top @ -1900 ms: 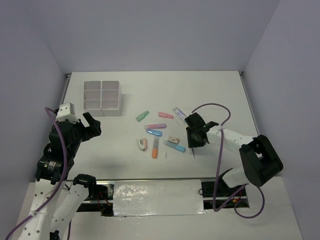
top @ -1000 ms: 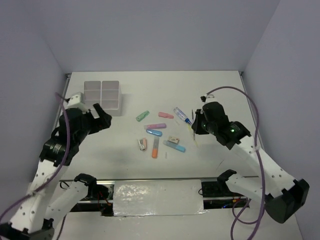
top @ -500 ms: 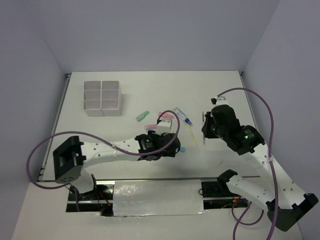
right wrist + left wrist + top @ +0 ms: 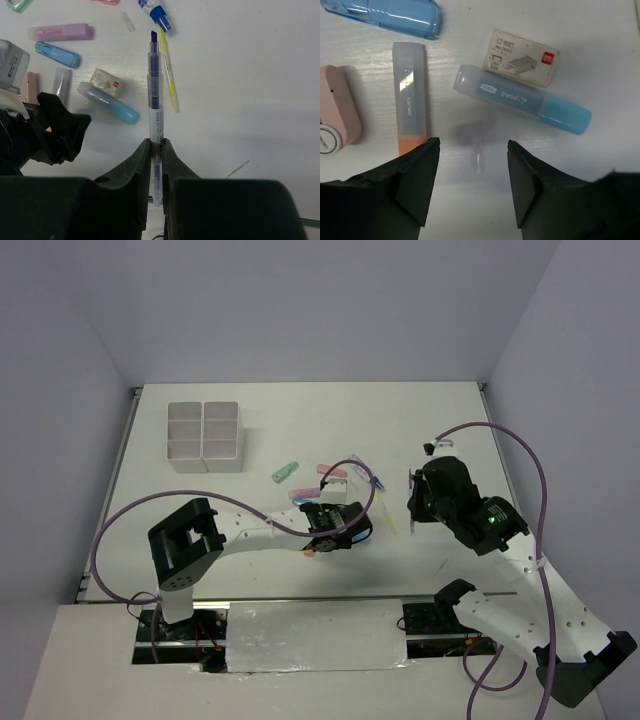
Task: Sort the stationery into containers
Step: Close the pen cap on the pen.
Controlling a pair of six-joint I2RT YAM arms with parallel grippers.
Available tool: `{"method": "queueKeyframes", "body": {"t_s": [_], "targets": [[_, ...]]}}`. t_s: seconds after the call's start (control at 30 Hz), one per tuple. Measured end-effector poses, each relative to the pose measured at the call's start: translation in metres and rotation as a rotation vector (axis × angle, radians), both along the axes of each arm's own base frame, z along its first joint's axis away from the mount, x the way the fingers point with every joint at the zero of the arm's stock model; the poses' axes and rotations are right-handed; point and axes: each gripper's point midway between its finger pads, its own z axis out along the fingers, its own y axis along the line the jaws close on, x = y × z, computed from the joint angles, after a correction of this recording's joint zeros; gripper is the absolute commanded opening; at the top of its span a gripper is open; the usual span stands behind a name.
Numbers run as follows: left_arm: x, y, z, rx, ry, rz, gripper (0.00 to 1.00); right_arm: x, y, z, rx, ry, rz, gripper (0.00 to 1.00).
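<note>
left tool (image 4: 470, 167): wide, nothing between its fingers (image 4: 417, 175). It is low over the middle of the stationery pile, pointing down at the worktop (image 4: 420, 420).
- Under the gap is a small clear sliver (image 4: 479, 155), too blurred to identify.
- Just past the left fingertip lies an orange stick (image 4: 410, 105) with a clear cap.
- Past the right fingertip lies a light blue stick (image 4: 522, 102), at an angle. It is right beside a small white staple box (image 4: 522, 55); can't tell if they touch.
- A darker blue stick (image 4: 385, 14) lies at the far edge of the wrist view. A pink rounded item (image 4: 335, 120) is cut off at the left.

right tool (image 4: 156, 146): clamped on a thin pen (image 4: 156, 100) with a purple tip. It grips the pen near the rear end, tip pointing away from the wrist. In the top view this tool is to the right of the pile, apart from the left tool.
- On the worktop beyond it lies a yellow pen (image 4: 169, 75), roughly parallel to the held one.
- A blue-tipped clear pen (image 4: 159, 11) lies further out.
- A purple stick (image 4: 62, 32) lies over on the pile side.

The four-compartment box (image 4: 205, 462) stands at the far left of the worktop, well apart from both tools. A green stick (image 4: 286, 471) lies between the box and the pile, close to the pile. A pink stick (image 4: 331, 469) lies just right of the green one.
</note>
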Motion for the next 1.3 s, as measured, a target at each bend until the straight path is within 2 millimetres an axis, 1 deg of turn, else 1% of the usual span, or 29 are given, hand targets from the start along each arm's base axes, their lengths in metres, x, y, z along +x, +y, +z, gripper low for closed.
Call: {"method": "queueKeyframes", "body": {"t_s": [0.1, 0.17, 0.27, 0.43, 0.47, 0.5, 0.53, 0.6, 0.67, 0.77, 0.9, 1.0, 1.1, 1.2, 1.23, 1.3], "targets": [[0.005, 0.005, -0.008, 0.012, 0.014, 0.020, 0.63, 0.001, -0.002, -0.002, -0.012, 0.001, -0.006, 0.00], [0.005, 0.006, -0.013, 0.020, 0.024, 0.030, 0.63, 0.002, -0.002, -0.001, -0.013, -0.004, -0.007, 0.00], [-0.001, 0.007, -0.021, 0.045, 0.041, 0.026, 0.62, 0.004, -0.001, -0.002, -0.014, -0.009, -0.003, 0.00], [-0.011, 0.005, -0.031, 0.063, 0.068, 0.017, 0.58, 0.002, -0.002, -0.012, -0.026, 0.010, -0.002, 0.00], [-0.012, 0.003, -0.031, 0.060, 0.068, 0.017, 0.47, 0.002, -0.002, -0.012, -0.027, 0.010, -0.001, 0.00], [-0.013, 0.002, -0.031, 0.054, 0.073, 0.019, 0.43, 0.002, -0.002, -0.012, -0.027, 0.009, -0.001, 0.00], [-0.013, 0.001, -0.031, 0.055, 0.075, 0.017, 0.41, 0.002, -0.002, -0.012, -0.027, 0.008, 0.000, 0.00], [-0.014, 0.000, -0.031, 0.053, 0.079, 0.013, 0.42, 0.002, -0.002, -0.012, -0.028, 0.008, 0.000, 0.00], [-0.015, 0.000, -0.031, 0.056, 0.082, 0.015, 0.37, 0.002, -0.002, -0.012, -0.028, 0.008, 0.001, 0.00], [-0.016, 0.000, -0.032, 0.051, 0.088, 0.021, 0.37, 0.002, -0.002, -0.012, -0.029, 0.007, 0.002, 0.00], [-0.017, -0.001, -0.032, 0.047, 0.090, 0.026, 0.39, 0.003, -0.002, -0.012, -0.030, 0.007, 0.003, 0.00], [-0.018, -0.002, -0.032, 0.048, 0.087, 0.023, 0.38, 0.002, -0.002, -0.012, -0.030, 0.007, 0.003, 0.00], [-0.019, -0.003, -0.033, 0.045, 0.087, 0.023, 0.33, 0.003, -0.002, -0.012, -0.030, 0.007, 0.003, 0.00], [-0.019, -0.005, -0.033, 0.040, 0.087, 0.022, 0.25, 0.003, -0.002, -0.012, -0.033, 0.006, 0.004, 0.00], [-0.019, -0.005, -0.033, 0.038, 0.088, 0.023, 0.20, 0.003, -0.002, -0.012, -0.033, 0.006, 0.004, 0.00], [-0.020, -0.006, -0.033, 0.032, 0.089, 0.026, 0.14, 0.003, -0.002, -0.012, -0.034, 0.006, 0.004, 0.00]]}}
